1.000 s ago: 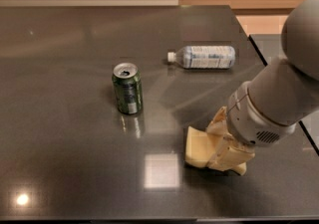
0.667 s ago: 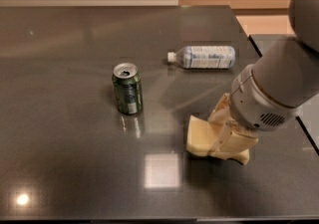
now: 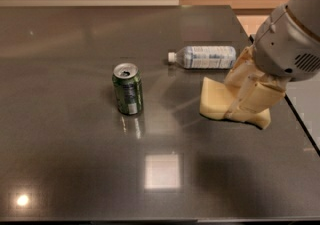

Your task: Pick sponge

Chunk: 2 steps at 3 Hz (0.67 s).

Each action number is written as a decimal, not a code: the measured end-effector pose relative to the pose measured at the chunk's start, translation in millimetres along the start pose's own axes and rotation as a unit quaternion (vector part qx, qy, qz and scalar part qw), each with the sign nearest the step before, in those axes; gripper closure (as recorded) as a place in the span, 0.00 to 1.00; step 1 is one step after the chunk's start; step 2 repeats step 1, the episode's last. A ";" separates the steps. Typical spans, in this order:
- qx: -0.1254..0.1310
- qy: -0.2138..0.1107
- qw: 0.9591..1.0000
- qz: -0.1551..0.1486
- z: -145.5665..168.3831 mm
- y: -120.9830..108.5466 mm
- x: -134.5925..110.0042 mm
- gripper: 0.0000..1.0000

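The pale yellow sponge (image 3: 214, 100) is at the right of the dark table, right of the can and below the bottle. My gripper (image 3: 247, 115) comes down from the grey arm at the upper right. Its cream fingers (image 3: 256, 100) are closed around the sponge's middle, and its right end shows below them. The sponge's left part sticks out to the left, tilted. Its lower edge no longer touches the table.
A green drinks can (image 3: 128, 89) stands upright at the table's middle. A clear plastic water bottle (image 3: 204, 57) lies on its side behind the sponge. The dark glossy table (image 3: 75, 159) ends at its right edge close to the gripper.
The gripper and the sponge have moved together away from the table's near edge towards the bottle. The can and the bottle have not moved.
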<state>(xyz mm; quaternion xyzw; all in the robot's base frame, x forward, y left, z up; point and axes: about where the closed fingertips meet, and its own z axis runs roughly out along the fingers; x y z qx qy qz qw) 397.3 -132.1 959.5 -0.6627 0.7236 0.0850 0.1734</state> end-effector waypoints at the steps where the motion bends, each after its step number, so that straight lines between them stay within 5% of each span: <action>1: 0.004 -0.001 1.000 -0.001 -3.4 -1.2 -1.6 1.00; 2: 0.004 -0.001 1.000 -0.001 -3.4 -1.2 -1.6 1.00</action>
